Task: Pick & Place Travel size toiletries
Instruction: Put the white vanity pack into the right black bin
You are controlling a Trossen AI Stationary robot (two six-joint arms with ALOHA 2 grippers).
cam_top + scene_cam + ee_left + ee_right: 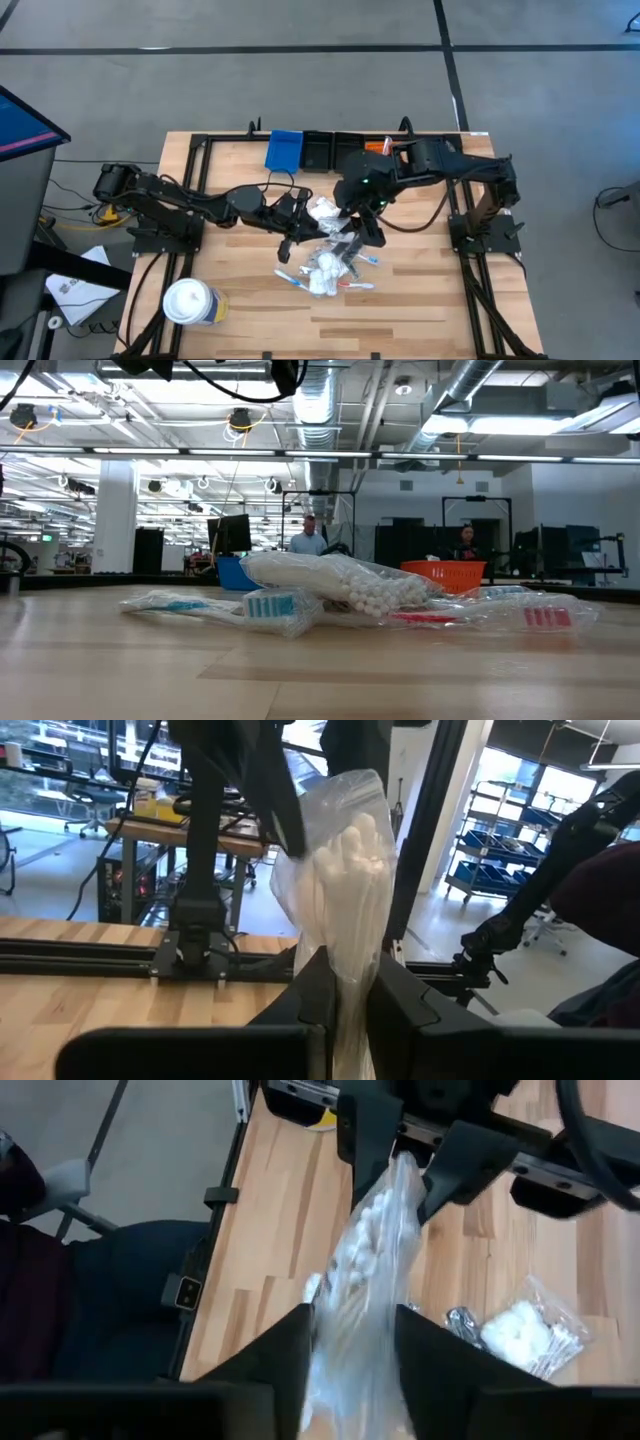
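Above the table's middle, a clear bag of white cotton swabs [322, 210] hangs between my two grippers. My left gripper [303, 213] comes from the left and is shut on one end of it. My right gripper [346, 215] comes from the right and is closing on the other end. Below them, toward the near edge, a pile of travel size toiletries [325, 268] lies flat on the wood. It holds clear sachets, red and blue toothbrush-like sticks and another swab bag [340, 582]. My left gripper pinches one end of the swab bag [350, 995] between its two fingers, which come level from the table's left. The bag stands out beyond the fingertips, clear of the table. My right gripper has the bag's other end [355, 1335] between its two fingers [290, 1350], slanting down from the table's right. The bag runs on from there to the left gripper's fingers [368, 1130], off the table.
Blue [284, 150], black [322, 150] and orange [378, 147] bins stand in a row at the far edge. A large white tub [188, 302] stands at the near left corner. Black frame rails [200, 190] run along the table's left and right sides.
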